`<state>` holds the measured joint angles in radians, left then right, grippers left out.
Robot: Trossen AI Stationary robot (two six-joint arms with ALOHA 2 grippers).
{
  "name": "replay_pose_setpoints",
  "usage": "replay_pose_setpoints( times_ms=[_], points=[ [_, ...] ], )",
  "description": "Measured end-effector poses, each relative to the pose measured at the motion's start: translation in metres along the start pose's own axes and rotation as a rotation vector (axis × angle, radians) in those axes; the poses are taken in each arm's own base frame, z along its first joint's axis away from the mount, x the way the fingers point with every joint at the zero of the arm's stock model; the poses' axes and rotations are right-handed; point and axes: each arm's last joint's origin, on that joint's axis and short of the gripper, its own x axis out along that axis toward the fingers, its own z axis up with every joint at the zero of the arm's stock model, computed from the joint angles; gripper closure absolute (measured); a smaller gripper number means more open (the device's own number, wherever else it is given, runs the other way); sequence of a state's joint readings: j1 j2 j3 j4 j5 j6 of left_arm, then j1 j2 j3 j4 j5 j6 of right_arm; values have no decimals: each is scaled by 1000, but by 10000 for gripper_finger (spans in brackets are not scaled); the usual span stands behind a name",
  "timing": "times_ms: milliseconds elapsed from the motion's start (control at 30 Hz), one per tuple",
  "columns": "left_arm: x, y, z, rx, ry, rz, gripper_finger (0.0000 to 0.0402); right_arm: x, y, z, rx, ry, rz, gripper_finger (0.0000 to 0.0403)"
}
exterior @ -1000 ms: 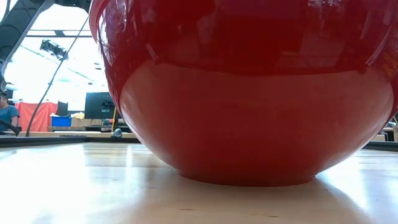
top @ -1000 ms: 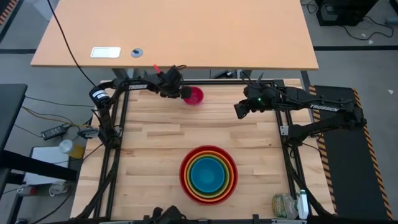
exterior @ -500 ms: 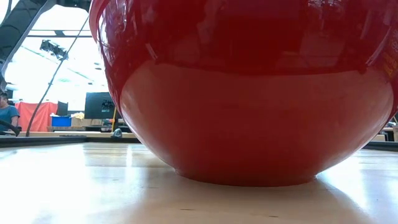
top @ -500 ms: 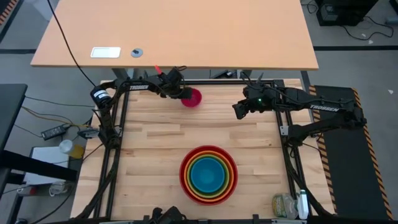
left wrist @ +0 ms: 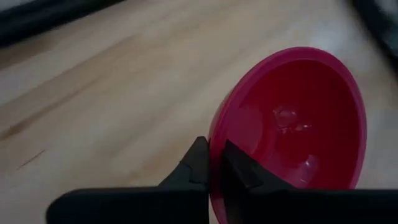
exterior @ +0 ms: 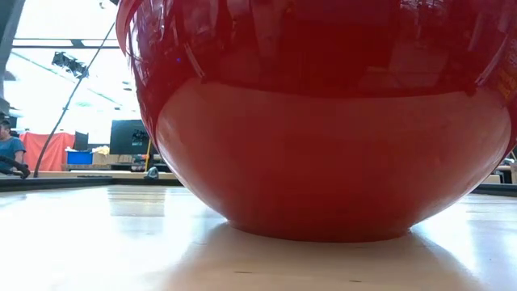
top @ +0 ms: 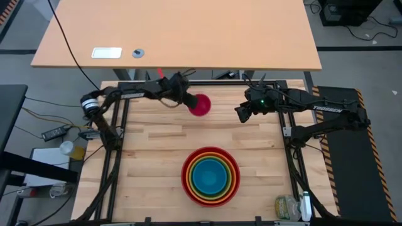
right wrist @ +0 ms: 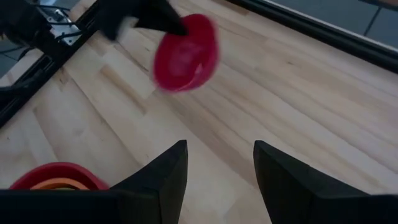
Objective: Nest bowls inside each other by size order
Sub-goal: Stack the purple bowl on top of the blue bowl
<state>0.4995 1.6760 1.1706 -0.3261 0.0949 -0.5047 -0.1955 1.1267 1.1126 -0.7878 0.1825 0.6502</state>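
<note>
The magenta pink bowl (top: 200, 105) is near the table's far edge, with my left gripper (top: 188, 99) shut on its rim; it also shows tilted in the right wrist view (right wrist: 185, 53). Toward the near edge stands a nested stack: the red bowl (top: 186, 182) outermost, then orange (top: 191, 186), yellow, lime green (top: 196, 187) and blue (top: 210, 176). In the low view the red bowl (exterior: 323, 121) fills the picture, its base on the table. My right gripper (top: 240, 113) hovers open to the right of the pink bowl, holding nothing. My left gripper pinches the pink bowl's rim (left wrist: 214, 132) between its two fingers, one finger (left wrist: 198, 163) outside the wall and the other (left wrist: 241, 169) inside. It comes slanting from the table's far left. The bowl is tilted somewhat, its hollow facing mostly up, apparently clear of the table.
A black frame (top: 119, 125) runs along the table's left, far and right edges. A second, lighter table (top: 176, 31) stands beyond the far edge. A bottle (top: 287, 207) sits at the near right corner. Bare wood lies between the pink bowl and the stack.
My left gripper has gone a little toward the table's right and near edges with the pink bowl. The bowl has left its spot by the far edge and risen, still roughly upright.
</note>
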Motion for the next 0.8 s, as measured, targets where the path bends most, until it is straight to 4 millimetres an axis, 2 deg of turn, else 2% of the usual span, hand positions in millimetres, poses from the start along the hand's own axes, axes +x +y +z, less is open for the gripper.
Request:
replay_pose_setpoints(
  times_ms=[133,267,400,500,667,800],
  points=[
    [-38,-49,-17,198,-43,-109,386,0,-1,1,-34,-3,-2,215],
    [-61,-92,-48,314,-48,-173,386,1,-2,7,-57,-44,14,222],
    [-63,-121,-79,262,9,-218,386,3,1,17,-48,-101,92,229],
    [-61,-139,-97,215,47,-224,386,10,4,18,-54,-78,116,229],
    [-64,-170,-106,176,62,-259,386,29,7,14,-97,2,118,230],
    [-59,-192,-115,228,150,-202,386,31,9,15,-89,-3,135,230]
  ],
)
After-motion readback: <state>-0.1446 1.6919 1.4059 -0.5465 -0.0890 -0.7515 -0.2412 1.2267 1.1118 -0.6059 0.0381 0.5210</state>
